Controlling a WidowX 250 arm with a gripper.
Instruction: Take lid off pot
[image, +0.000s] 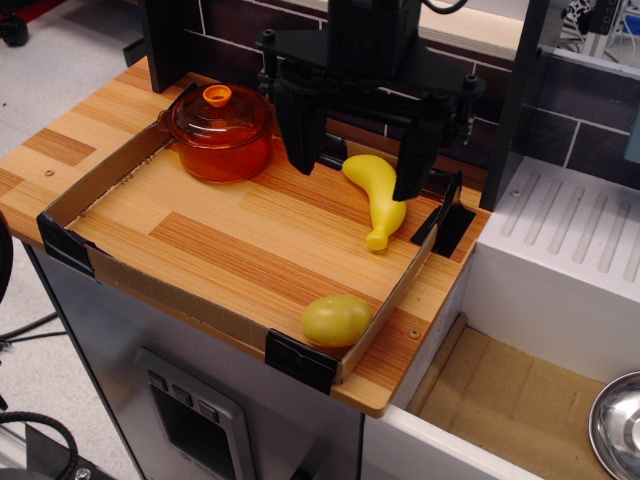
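The orange pot sits at the back left of the wooden bench. Its lid is on top, closed. The black gripper hangs to the right of the pot, not touching it. Its two fingers are spread wide apart, holding nothing. A yellow banana lies under them. A yellow lemon sits at the front edge.

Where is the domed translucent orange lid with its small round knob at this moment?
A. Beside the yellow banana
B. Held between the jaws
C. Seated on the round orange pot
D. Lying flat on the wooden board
C: the domed translucent orange lid sits closed on the round orange pot, away from the open jaws.
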